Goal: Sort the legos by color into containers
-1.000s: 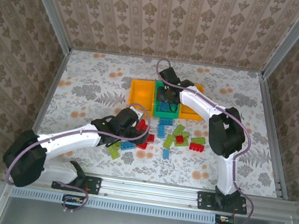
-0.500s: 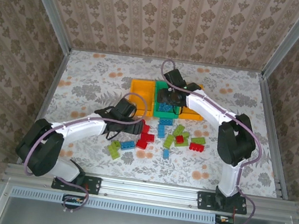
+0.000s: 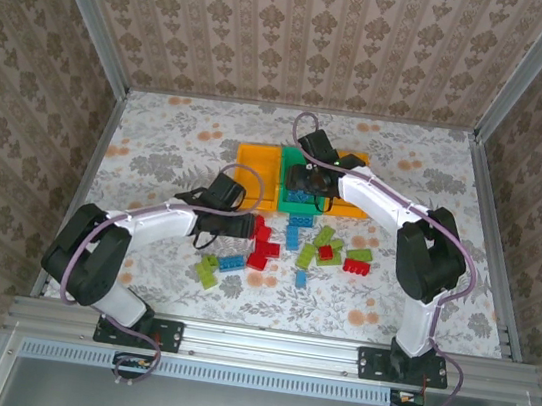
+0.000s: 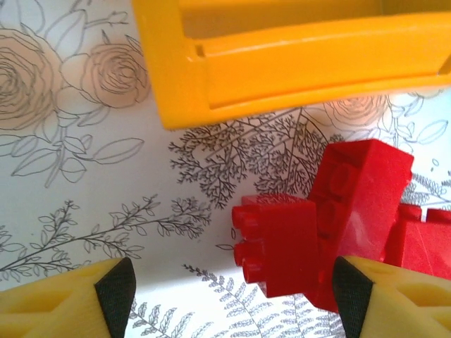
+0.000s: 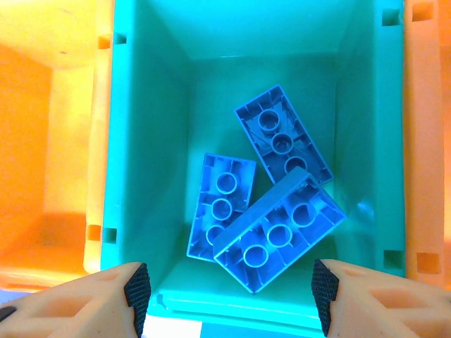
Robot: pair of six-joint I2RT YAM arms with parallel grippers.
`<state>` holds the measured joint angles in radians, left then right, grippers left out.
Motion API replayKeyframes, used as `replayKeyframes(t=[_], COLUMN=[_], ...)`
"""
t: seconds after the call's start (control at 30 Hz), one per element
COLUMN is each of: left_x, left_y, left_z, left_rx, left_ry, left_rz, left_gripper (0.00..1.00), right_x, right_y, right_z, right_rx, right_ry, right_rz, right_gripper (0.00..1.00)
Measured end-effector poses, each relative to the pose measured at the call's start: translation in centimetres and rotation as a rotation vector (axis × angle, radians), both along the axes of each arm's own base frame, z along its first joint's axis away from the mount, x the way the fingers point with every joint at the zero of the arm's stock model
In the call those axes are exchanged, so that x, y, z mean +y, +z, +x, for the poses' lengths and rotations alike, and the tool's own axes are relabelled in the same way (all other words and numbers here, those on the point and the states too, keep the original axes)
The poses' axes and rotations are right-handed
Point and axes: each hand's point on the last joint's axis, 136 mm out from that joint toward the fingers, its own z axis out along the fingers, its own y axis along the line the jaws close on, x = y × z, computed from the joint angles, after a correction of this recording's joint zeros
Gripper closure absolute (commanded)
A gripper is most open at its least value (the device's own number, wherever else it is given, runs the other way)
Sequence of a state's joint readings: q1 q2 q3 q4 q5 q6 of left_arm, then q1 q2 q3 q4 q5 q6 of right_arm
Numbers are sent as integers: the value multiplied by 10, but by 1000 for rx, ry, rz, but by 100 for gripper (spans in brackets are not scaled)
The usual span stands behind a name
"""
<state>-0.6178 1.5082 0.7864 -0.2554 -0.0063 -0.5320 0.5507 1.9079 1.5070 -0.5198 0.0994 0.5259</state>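
The right gripper hangs with jaws spread wide over the green middle bin, where three blue bricks lie. The left gripper, jaws released, straddles red bricks on the table near the orange-yellow bin. The red bricks perhaps touch one pad.

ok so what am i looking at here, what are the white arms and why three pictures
These are two robot arms bolted to the near edge of a flowered table, sorting toy bricks by color. The wide picture comes from a fixed camera above and behind them. The other two come from a camera on each wrist, looking past its own pincer. The left pincer is open over red bricks beside an orange bin. The right pincer is open above the green bin, which holds three blue bricks. More loose bricks lie on the table. Neither pincer seems to hold anything.
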Motion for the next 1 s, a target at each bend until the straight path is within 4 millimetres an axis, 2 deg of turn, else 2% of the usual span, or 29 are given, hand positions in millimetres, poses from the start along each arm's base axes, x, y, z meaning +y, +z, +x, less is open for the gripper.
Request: replayKeyframes(t=[0.43,0.8,1.0], left_x=[-1,0,0], left_y=[2,-7,-9], left_z=[5,9,11], left_rx=[-10,6,8], left_ry=[13,24,35], left_rz=[-23,-14,-16], left_gripper=[30,31,42], right_x=[-1,-1,-2], right_y=[-1,-2,-3], right_z=[-1,-2,-3], right_rx=[2,5,7], right_ry=[0,0,0], right_rz=[-1,-4,-5], right_gripper=[33,33,32])
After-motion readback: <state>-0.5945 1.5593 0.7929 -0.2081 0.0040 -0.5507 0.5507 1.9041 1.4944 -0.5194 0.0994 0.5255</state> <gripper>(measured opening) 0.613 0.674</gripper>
